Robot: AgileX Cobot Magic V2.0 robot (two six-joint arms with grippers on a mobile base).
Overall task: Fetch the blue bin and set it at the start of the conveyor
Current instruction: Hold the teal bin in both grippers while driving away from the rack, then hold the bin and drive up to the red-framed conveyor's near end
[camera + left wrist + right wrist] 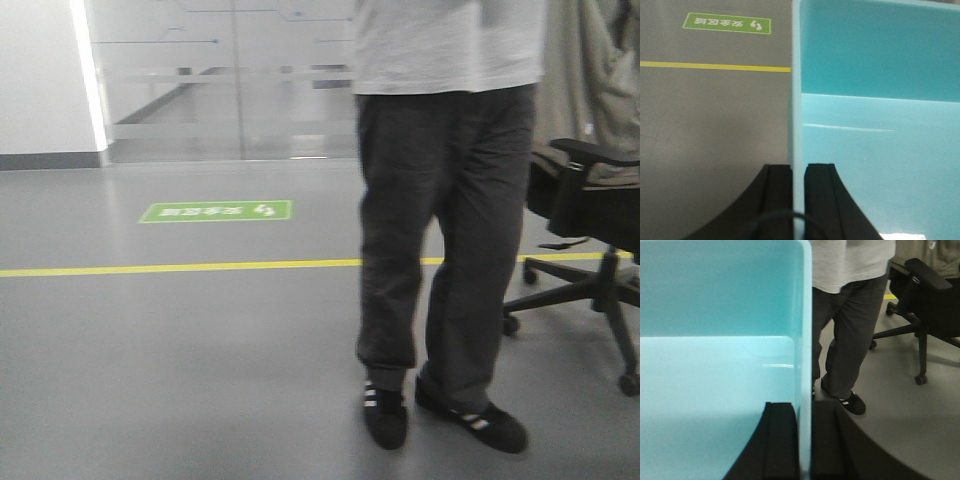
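Plainly, both claws are holding the bin (880,150), one on each side wall. The left claw (798,170) is narrowed onto the bin's left wall, with one black finger (771,200) on the outside and the other inside the tub, both pressed against the thin pale plastic. The right claw (805,410) grips the opposite wall the same way, with one finger inside and one outside. The bin is an aqua tub with smooth, bare inner walls and a glossy bottom that catches a streak of light. It sits between the two wrists, and grey floor (150,380) shows past its left rim in the left wrist view.

Out front, a person (440,230) in a light shirt, dark trousers and black shoes with white stripes stands close, right of centre. A black office chair (590,200) on castors stands just to that person's side at the right edge of the front view. A yellow line (180,268) crosses the floor, running behind the person's legs. Beyond it lies a green floor sign (215,211) with white characters, too blurred to read. Farther back a frosted glass wall (230,80) closes the room.
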